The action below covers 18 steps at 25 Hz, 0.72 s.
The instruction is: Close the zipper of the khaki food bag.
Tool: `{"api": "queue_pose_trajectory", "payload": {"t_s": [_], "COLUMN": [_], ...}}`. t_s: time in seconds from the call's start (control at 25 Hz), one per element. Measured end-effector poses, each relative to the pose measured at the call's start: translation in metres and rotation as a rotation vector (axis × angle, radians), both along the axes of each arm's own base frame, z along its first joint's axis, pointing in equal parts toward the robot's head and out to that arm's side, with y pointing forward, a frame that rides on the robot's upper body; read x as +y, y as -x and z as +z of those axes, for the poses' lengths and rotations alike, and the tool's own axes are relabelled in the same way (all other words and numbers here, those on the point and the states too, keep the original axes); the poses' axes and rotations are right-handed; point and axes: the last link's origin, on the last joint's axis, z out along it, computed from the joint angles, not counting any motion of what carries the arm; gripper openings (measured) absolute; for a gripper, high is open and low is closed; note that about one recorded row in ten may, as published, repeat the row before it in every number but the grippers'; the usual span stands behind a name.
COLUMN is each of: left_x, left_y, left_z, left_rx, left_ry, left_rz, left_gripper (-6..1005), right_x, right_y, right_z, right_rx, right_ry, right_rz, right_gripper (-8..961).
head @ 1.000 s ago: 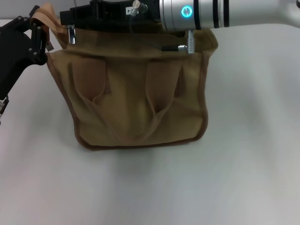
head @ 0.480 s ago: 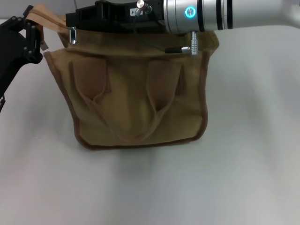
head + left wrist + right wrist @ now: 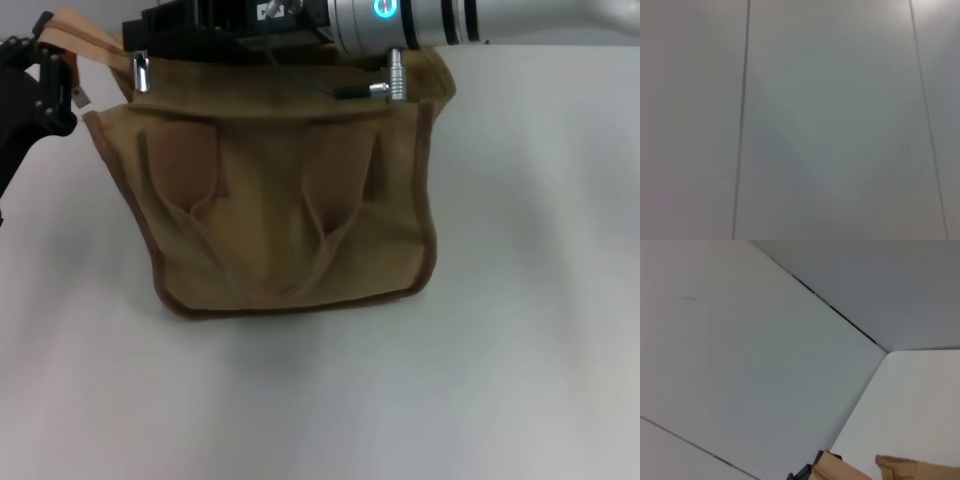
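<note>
The khaki food bag [image 3: 290, 220] stands in the middle of the white table in the head view, pockets and a handle loop facing me. My right arm reaches across its top from the right. The right gripper [image 3: 143, 52] sits at the bag's top left end, part open at the zipper's silver pull tab [image 3: 140, 73]. The arm hides the zipper track. My left gripper [image 3: 60, 75] is at the far left, shut on the bag's tan end tab [image 3: 85, 28]. Bits of khaki fabric [image 3: 897, 467] show in the right wrist view.
The white table [image 3: 520, 300] spreads bare to the right of the bag and in front of it. The left wrist view shows only a grey panelled wall [image 3: 830, 120]. The right wrist view shows wall panels and the table's far edge [image 3: 890, 352].
The right gripper with the pull tab, the bag's top and the left gripper have all shifted a little to the left.
</note>
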Motion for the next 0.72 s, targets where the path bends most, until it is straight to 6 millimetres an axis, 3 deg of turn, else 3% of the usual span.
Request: {"api": "queue_pose_trajectory", "payload": {"t_s": [0.72], "left_x": [-0.006], "left_y": [0.007], "left_z": [0.0], "left_rx": [-0.014], "left_ry": [-0.006], "left_rz": [0.033], "left_gripper": [19], "right_x": [0.001], "right_y": [0.01], "right_z": [-0.009], "right_rx": [-0.055], "right_ry": [0.011], "right_rz": [-0.008], "right_gripper": [340]}}
